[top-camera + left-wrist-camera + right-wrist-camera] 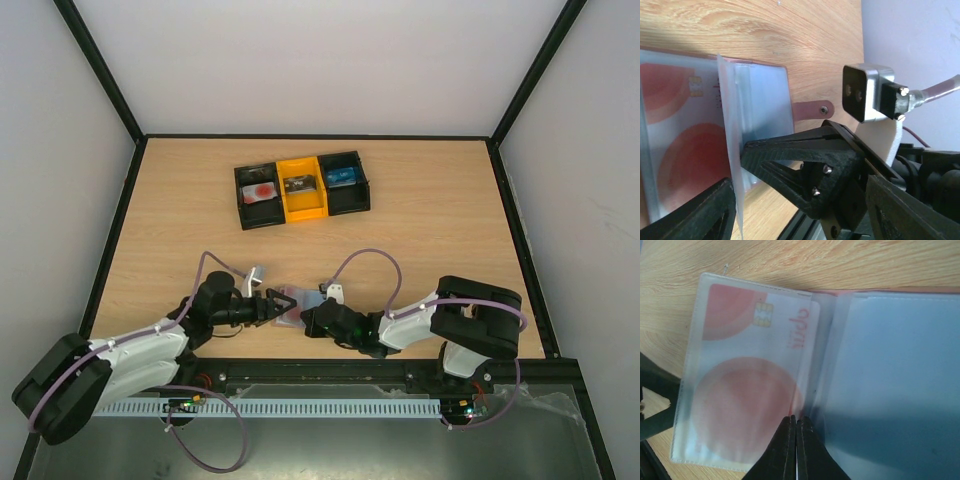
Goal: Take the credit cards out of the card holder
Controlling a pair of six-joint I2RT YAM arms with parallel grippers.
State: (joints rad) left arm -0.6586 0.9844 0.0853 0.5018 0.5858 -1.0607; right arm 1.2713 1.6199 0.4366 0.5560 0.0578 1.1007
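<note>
Lying open near the table's front edge, at six o'clock from the black-and-yellow three-compartment tray, the blue-grey bifold card holder was half hidden overhead. A cloudy sleeve blurred its pale plastic card with red round marks. The right gripper pinched that sleeve by the fold; the left gripper stood spread at nine o'clock.
</note>
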